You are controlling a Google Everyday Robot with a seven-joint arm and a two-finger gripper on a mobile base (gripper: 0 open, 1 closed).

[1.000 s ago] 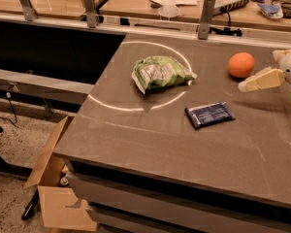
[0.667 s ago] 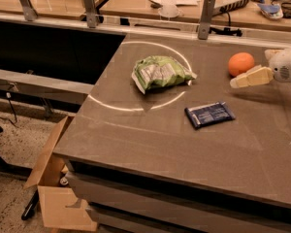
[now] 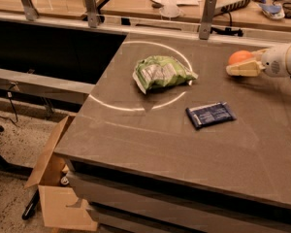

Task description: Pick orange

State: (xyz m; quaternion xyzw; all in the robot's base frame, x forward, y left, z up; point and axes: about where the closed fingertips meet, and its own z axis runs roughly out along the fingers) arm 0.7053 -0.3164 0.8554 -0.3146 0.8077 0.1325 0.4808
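The orange [image 3: 240, 57] is a small round bright-orange fruit on the grey table [image 3: 150, 135], near its far right side. My gripper [image 3: 236, 68] reaches in from the right edge on a white arm. Its cream tip sits directly in front of the orange and hides the fruit's lower part. It looks to be at the orange or touching it, low over the table.
A crumpled green snack bag [image 3: 161, 72] lies inside a white ring marked on the table. A dark blue packet [image 3: 211, 114] lies in front of the orange. A metal rail with posts [image 3: 207, 16] runs along the far edge. An open cardboard box [image 3: 53, 188] stands on the floor at the left.
My gripper has moved left and a little farther back, from beside the orange to right against its front, now covering its lower part. The orange, bag and packet have not moved.
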